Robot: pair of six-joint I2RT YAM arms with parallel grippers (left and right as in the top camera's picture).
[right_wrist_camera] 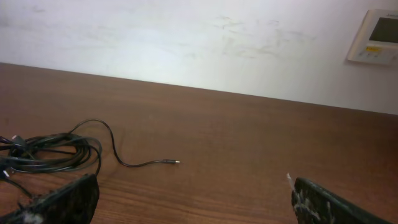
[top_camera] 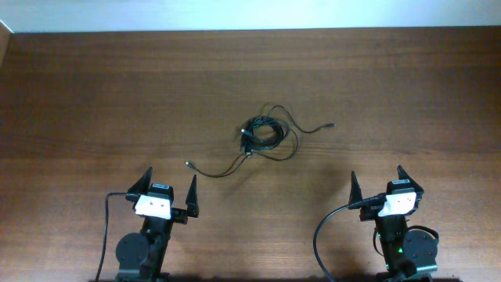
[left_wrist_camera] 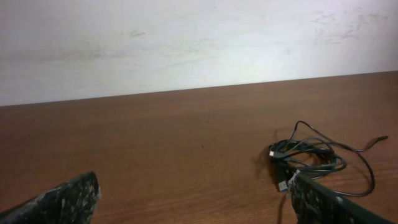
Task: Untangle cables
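Several cables [top_camera: 250,133] — individual strands unclear within knot

We've got 2 black arms. Both the left gripper [top_camera: 172,174] & right gripper [top_camera: 376,171] have pointed black triangular fingers [top_camera: 192,196], w/ a white block [top_camera: 153,205] on each wrist. A thick black cord [top_camera: 321,235] loops off each arm. Round dark bases [top_camera: 131,251], green light [top_camera: 401,251] on the right one. Close up, the finger pads [left_wrist_camera: 62,202] look speckled grey.

We see soft, even light across the brown wooden tabletop [top_camera: 78,94]. The tangled thin black cables [left_wrist_camera: 311,152] throw a faint shadow leftward. The near left end effector [left_wrist_camera: 193,180] looks blurred.
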